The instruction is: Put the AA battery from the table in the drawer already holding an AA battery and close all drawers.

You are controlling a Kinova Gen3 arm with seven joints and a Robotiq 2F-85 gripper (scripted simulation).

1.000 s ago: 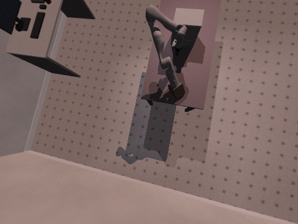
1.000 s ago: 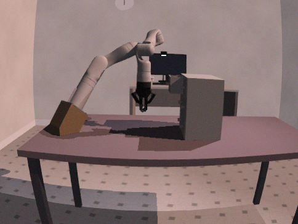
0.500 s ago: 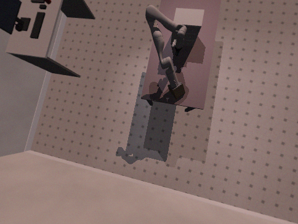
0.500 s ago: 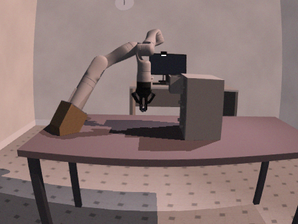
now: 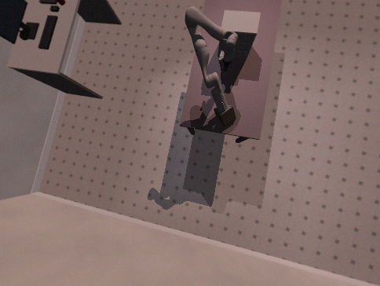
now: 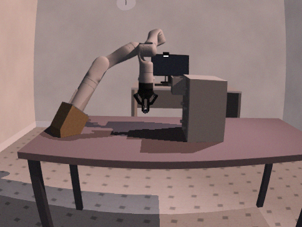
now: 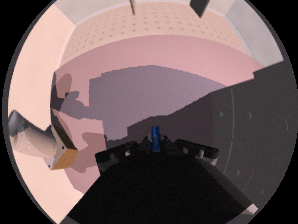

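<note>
Above the table (image 5: 251, 106) (image 6: 103, 149) (image 7: 175, 50), the arm's gripper (image 5: 225, 67) (image 6: 145, 111) (image 7: 155, 138) clasps the blue AA battery (image 7: 155, 139) between its fingers, apart from the small chest (image 5: 241, 21) (image 6: 206, 109) (image 7: 260, 125), whose upper drawer (image 6: 178, 85) juts from the front.

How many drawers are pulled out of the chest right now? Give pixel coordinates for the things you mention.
1: a drawer (image 6: 178, 85) juts from the upper front of the chest (image 6: 206, 109) in the exterior view. Slight openings lower down can't be ruled out.
</note>
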